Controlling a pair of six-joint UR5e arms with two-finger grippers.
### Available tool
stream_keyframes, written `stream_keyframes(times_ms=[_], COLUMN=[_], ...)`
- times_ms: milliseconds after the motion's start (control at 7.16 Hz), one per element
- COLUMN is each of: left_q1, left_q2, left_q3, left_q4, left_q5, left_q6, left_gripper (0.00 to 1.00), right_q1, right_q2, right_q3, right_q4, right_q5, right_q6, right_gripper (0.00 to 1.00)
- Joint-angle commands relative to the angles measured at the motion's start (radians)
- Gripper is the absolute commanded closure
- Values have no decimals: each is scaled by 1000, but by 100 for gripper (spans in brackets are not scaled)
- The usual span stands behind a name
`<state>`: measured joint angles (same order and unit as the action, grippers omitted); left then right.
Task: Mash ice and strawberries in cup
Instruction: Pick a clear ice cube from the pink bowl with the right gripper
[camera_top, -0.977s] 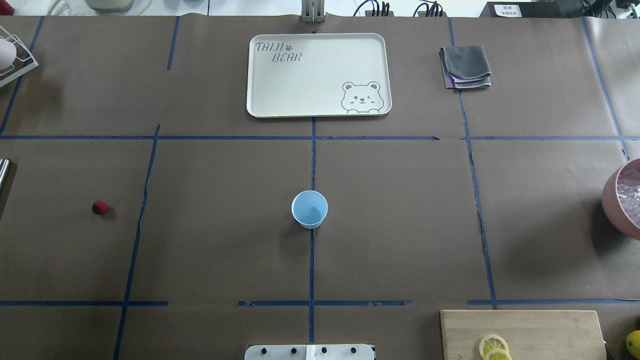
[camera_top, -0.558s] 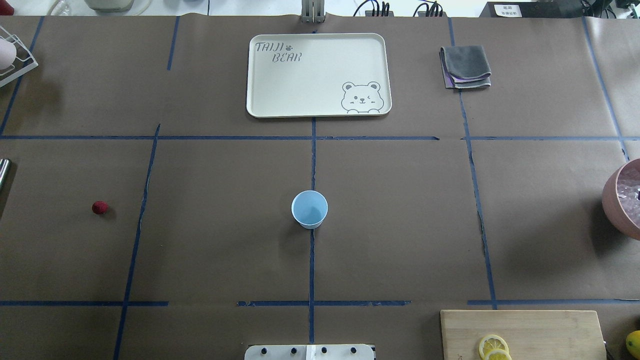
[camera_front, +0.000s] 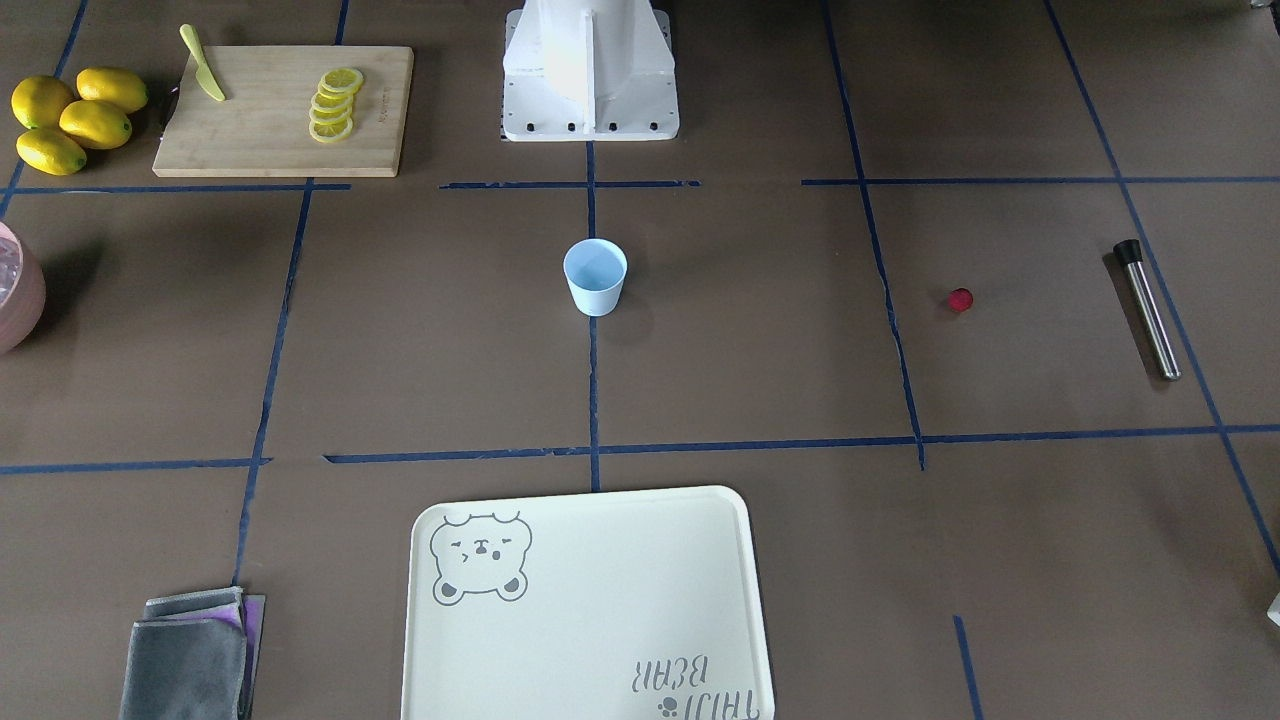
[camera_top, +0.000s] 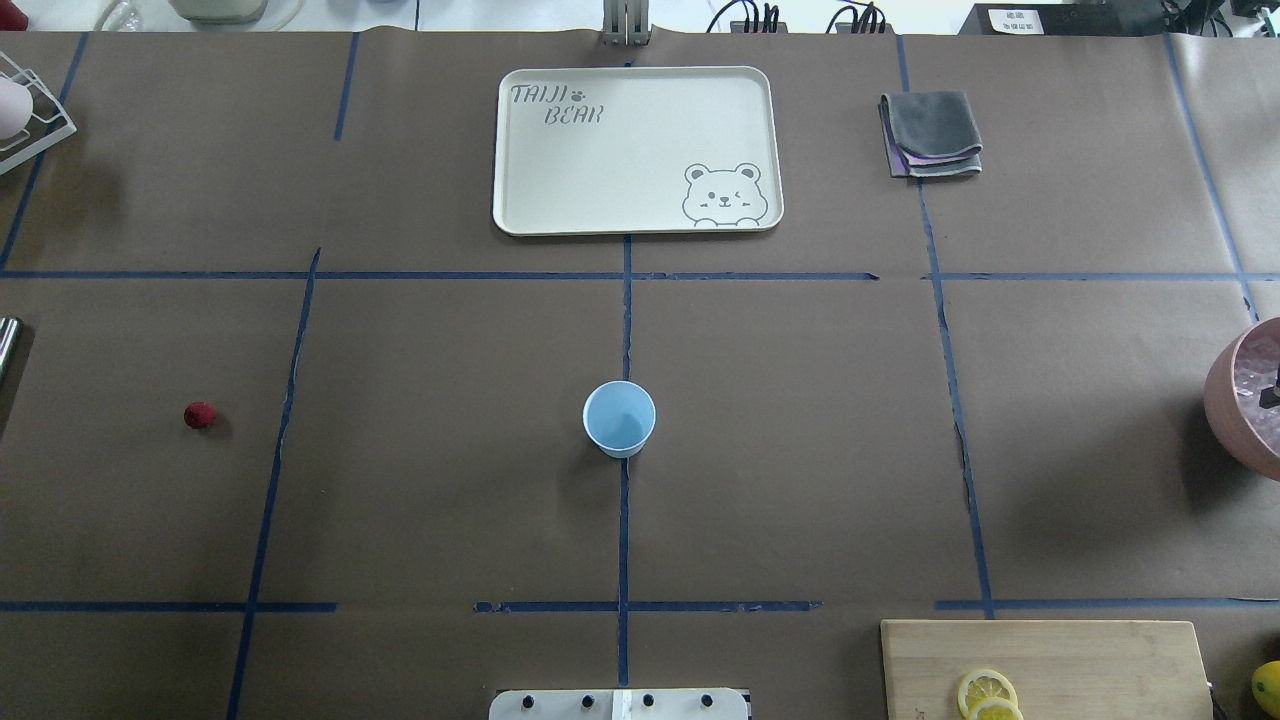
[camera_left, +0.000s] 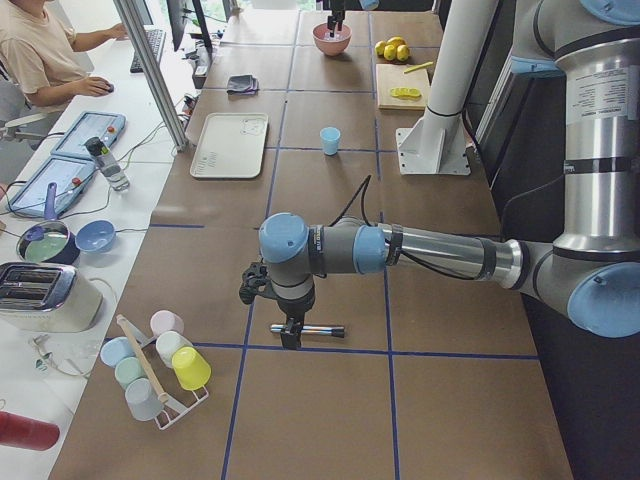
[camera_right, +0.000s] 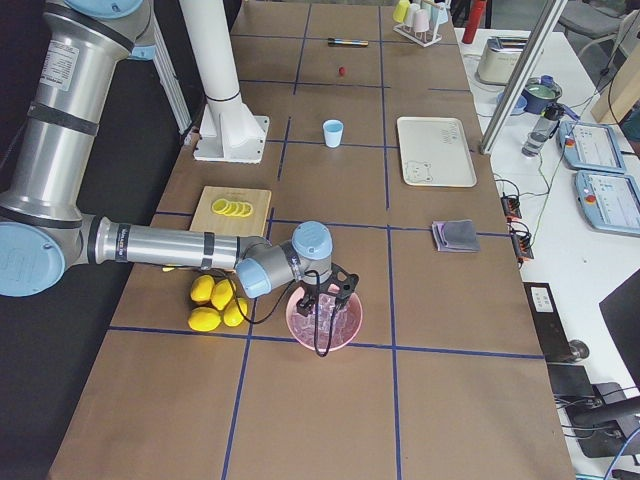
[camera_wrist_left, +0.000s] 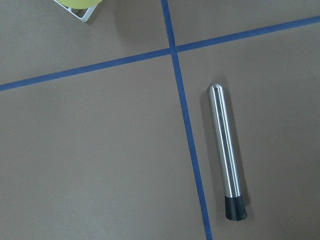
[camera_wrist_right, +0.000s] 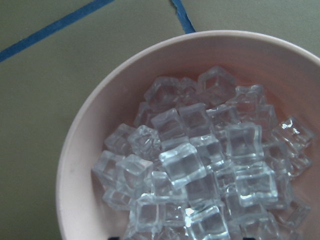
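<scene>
The pale-blue cup stands upright and empty at the table's middle, also in the front view. The dark-red strawberry lies alone far to its left. Ice cubes fill a pink bowl at the right edge. My right gripper hangs just over the ice; only a dark tip of it shows in the overhead view, and it is open. My left gripper hovers over a steel muddler lying flat on the table; its state cannot be told.
A cream bear tray lies behind the cup and a folded grey cloth at back right. A cutting board with lemon slices and a knife, whole lemons and a cup rack stand at the edges.
A dark tip of my right gripper has come further into the overhead view over the pink bowl. The cup and the strawberry have not moved.
</scene>
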<state>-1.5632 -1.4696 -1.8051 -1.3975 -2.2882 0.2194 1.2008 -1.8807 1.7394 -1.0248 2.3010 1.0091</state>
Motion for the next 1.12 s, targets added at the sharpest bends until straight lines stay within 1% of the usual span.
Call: stream_keyframes(times_ms=[0,140,419,698,838,977], left_q1=[0,0,0,0,0,0], left_q2=[0,0,0,0,0,0], left_q3=[0,1,0,0,0,1], left_q4=[0,0,0,0,0,0], left_q5=[-1,-1,-1,-1,-1,-1], left_q6=[0,0,-2,0,0,0], left_gripper=[0,0,0,0,0,0], right_q1=[-6,-7,-9,-20,-24,-24], right_q2=[0,0,0,0,0,0], right_q3=[-4,-4,-11,-14,-15,-15], right_q4=[0,0,0,0,0,0], right_q5=[-25,-26,-46,-46,-46,-46], right_q6=[2,2,2,0,0,2], right_gripper=[15,15,20,20,23,31])
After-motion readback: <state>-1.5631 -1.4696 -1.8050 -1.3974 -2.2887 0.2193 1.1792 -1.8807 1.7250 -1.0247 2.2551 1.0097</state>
